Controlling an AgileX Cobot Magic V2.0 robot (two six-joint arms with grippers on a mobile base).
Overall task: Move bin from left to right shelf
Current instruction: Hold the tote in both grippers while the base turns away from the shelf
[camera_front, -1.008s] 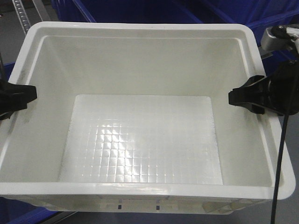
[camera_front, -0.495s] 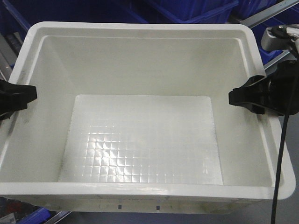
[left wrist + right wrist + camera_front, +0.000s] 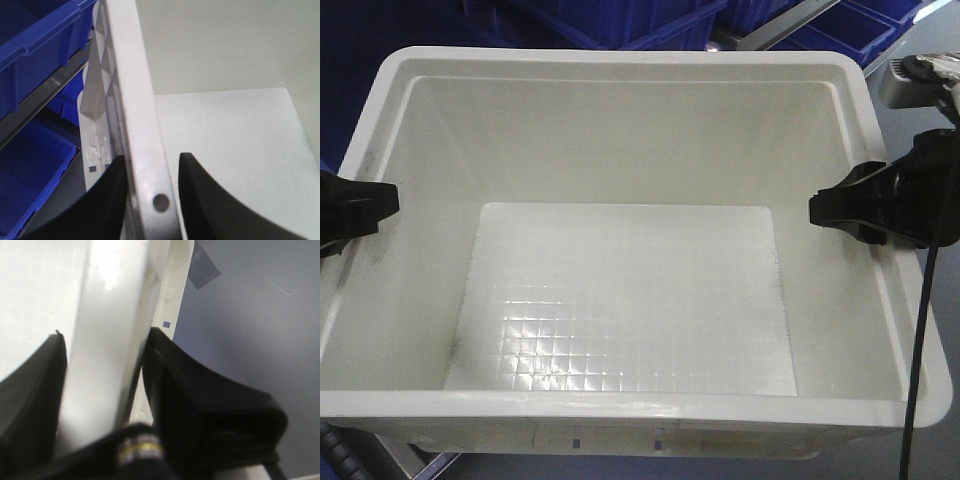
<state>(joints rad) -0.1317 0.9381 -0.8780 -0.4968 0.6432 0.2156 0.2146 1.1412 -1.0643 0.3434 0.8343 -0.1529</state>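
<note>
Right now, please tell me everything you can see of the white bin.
The bin is a large white rectangular plastic tote with a thick rolled rim, ribbed outer sides and a grid-patterned floor. It is empty, upright and roughly level. The left pincer and right pincer each clamp a side rim, one finger inside, one outside.

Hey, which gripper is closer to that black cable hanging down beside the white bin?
Right. The right gripper clamps the bin's right wall with the cable hanging just beside it; the left gripper clamps the opposite wall, across the bin.
</note>
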